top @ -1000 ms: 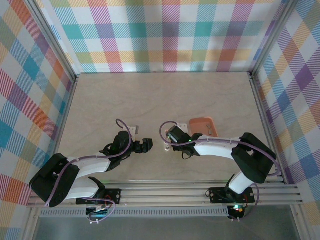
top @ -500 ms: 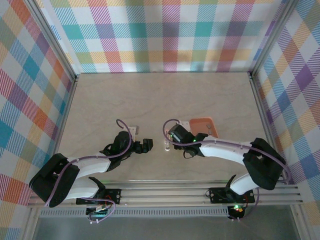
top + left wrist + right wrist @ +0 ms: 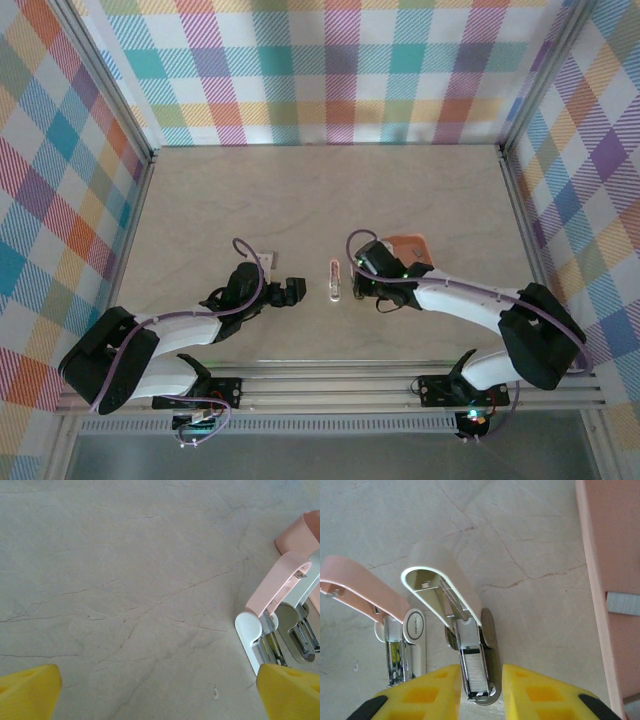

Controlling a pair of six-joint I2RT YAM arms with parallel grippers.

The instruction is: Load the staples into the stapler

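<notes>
Right wrist view: the right fingers (image 3: pixel 432 692) stand at a narrow gap. The open end of a metal channel lies in that gap and carries a row of staples (image 3: pixel 474 672). It cannot be determined whether the pads press on the channel or merely flank it. The channel belongs to the stapler (image 3: pixel 445 580), which lies opened on the bench (image 3: pixel 530 540) directly ahead of the fingertips. Its pale, white-rimmed cover rises away from the fingers. A pink cover stands raised ahead of the finger at the left of the view. A salmon-orange tray (image 3: pixel 600 540) lies beyond the other finger, apart from the stapler. Two grey staple strips rest inside the tray.

Left wrist view: the left fingers (image 3: pixel 30 690) are spread wide, with bare bench between them. The stapler sits just beside the fingertip at the right of the view, with its pink cover raised.

Top external view: the stapler lies between the two sets of fingers, nearer the right ones. The tray lies just behind the right fingers.
</notes>
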